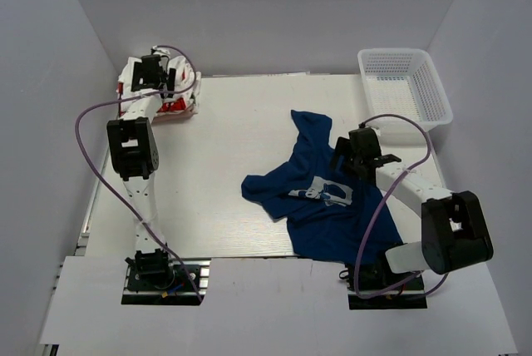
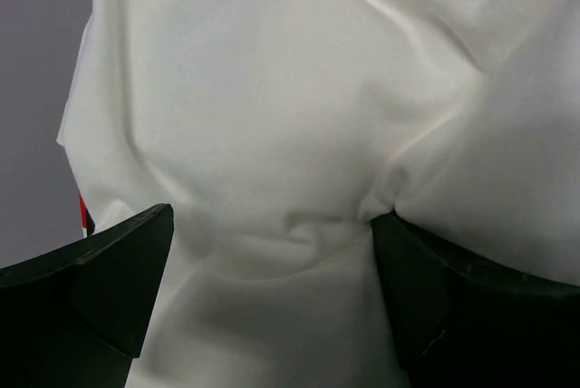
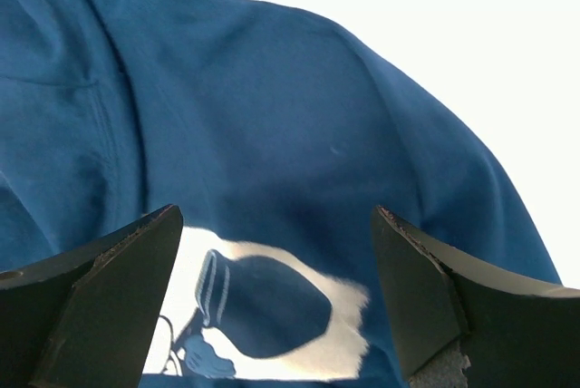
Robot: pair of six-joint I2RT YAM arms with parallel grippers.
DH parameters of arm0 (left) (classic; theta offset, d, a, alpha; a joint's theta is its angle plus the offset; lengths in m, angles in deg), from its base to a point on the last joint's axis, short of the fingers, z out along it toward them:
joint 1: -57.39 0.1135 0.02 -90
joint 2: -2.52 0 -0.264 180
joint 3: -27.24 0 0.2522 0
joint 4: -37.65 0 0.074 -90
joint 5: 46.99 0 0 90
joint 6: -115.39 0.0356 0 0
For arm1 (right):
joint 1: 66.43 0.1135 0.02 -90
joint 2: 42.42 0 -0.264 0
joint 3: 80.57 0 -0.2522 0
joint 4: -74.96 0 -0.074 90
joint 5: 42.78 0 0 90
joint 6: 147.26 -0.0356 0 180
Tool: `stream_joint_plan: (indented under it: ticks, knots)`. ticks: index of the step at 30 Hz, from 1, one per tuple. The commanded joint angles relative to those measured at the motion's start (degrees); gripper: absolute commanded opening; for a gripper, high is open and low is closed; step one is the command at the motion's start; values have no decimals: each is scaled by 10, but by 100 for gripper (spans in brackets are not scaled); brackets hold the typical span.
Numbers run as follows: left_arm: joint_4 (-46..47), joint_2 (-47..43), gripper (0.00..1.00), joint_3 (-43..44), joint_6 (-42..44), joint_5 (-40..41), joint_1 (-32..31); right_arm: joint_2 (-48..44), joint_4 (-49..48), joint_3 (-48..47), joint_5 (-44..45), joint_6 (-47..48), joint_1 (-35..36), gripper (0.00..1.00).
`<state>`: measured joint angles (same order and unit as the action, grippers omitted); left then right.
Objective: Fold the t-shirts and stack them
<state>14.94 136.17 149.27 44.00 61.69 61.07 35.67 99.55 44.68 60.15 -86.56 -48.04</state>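
Right wrist – navy t-shirt (image 3: 272,116), pale chest print (image 3: 344,311) (blurred, unreadable)

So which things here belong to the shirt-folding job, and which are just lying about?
Part of the job:
- navy shirt, crumpled in the middle
- white and red shirts, bunched at the far left corner
- left claw, open on the white cloth
- right claw, open over the navy shirt

Lying about:
- white mesh basket, far right corner
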Motion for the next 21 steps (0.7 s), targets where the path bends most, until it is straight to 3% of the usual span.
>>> stream_joint_plan:
  ticks: [1, 2, 5, 11, 15, 17, 21]
  knots:
    - [-141, 92, 100, 72, 62, 44, 55, 21, -26, -35, -18, 14, -1, 90]
    - [-156, 118, 100, 126, 56, 44, 62, 25, -25, -38, -23, 19, 0, 90]
    - [-139, 110, 100, 127, 56, 44, 62, 32, -28, -53, -33, 34, -1, 90]
    - [-178, -17, 100, 110, 14, -4, 39, 5, -25, -65, -37, 43, 1, 90]
    - [-230, -136, 100, 100, -36, -159, 23, -34, -13, -51, -46, 43, 2, 90]
    - [-230, -212, 100, 64, -62, -203, 14, -61, 9, -45, -32, 37, 0, 90]
    - [-215, -314, 100, -53, -90, -398, -28, -100, 65, -19, 1, 0, 0, 90]
